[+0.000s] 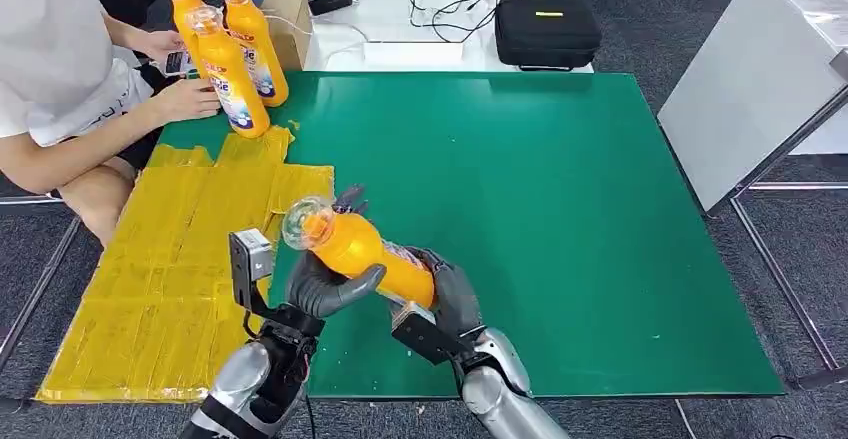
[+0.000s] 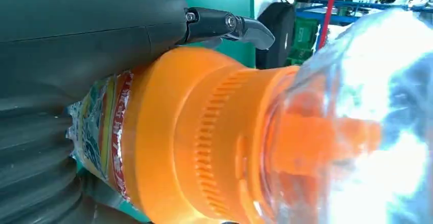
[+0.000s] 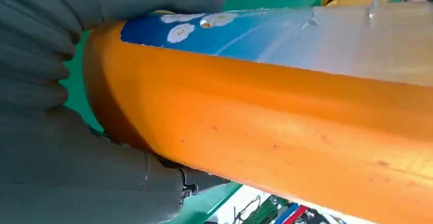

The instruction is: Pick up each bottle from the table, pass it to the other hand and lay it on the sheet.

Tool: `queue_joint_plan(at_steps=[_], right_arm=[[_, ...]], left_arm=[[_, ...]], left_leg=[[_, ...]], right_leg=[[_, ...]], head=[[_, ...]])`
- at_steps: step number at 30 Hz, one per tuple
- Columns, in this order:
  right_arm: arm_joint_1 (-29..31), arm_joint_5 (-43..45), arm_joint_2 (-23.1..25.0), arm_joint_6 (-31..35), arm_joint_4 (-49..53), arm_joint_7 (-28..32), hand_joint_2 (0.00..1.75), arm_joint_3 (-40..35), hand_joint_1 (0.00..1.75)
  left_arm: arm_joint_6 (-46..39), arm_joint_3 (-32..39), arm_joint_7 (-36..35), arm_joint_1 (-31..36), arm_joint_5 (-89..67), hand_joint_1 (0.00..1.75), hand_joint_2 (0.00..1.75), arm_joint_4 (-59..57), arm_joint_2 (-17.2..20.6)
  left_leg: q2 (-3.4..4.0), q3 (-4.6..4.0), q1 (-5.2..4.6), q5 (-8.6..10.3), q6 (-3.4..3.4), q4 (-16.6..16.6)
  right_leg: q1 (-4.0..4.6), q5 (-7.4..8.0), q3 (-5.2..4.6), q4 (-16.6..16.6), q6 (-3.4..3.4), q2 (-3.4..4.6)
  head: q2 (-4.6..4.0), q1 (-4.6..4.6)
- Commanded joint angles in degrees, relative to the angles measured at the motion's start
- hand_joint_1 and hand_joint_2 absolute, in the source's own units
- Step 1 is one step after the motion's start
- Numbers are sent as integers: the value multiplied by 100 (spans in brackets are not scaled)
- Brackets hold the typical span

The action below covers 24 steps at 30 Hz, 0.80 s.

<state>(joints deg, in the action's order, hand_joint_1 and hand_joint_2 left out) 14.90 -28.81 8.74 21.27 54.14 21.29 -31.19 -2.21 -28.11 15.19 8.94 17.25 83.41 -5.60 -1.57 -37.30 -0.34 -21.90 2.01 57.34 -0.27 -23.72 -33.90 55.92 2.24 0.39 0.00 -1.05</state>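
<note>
Bottle gripped in both my hands above the table's near edge: left hand near the neck, right hand at the base; stiff, probably slick, so grip mid-body

Held bottle base hidden inside right hand (label print too blurred to read)

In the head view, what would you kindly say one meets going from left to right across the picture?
Seated person → yellow sheet → orange bottle held by both hands → black zipped case → tilted white board.
</note>
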Motion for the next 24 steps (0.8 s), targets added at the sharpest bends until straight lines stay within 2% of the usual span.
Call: queue_joint_plan(at_steps=[1,3,4,5,6,24], right_arm=[[207,-9,-60,-23,-406,0,175,-216,175],[207,-9,-60,-23,-406,0,175,-216,175],[212,-8,-59,-25,-408,-1,175,-221,175],[213,-4,-58,-27,-412,-3,175,-226,175],[216,-1,-59,-28,-415,-4,175,-229,175],[277,109,-31,-40,-499,47,175,-238,175]], left_arm=[[-2,-169,-7,152,1,0,175,-60,33],[-2,-169,-7,152,1,0,175,-60,33],[-21,-156,-1,151,22,40,175,-70,26],[-61,-126,18,139,62,159,175,-68,-2],[-74,-127,23,140,72,175,175,-71,-5],[77,-536,355,227,-316,175,175,-78,107]], left_leg=[[13,25,8,-14,-13,6],[16,37,7,-20,-16,8],[16,33,8,-18,-15,8],[9,20,4,-9,-10,2],[9,21,4,-11,-11,4],[5,15,3,-7,-8,2]], right_leg=[[10,-11,31,-3,-4,-3],[10,-18,43,-1,-5,-4],[10,-15,39,-2,-5,-3],[5,-9,24,-3,-3,-4],[6,-10,25,-2,-3,-4],[4,-7,18,-3,-3,-5]], head=[[0,0],[0,0],[0,-2],[0,0],[0,0],[0,-2]])
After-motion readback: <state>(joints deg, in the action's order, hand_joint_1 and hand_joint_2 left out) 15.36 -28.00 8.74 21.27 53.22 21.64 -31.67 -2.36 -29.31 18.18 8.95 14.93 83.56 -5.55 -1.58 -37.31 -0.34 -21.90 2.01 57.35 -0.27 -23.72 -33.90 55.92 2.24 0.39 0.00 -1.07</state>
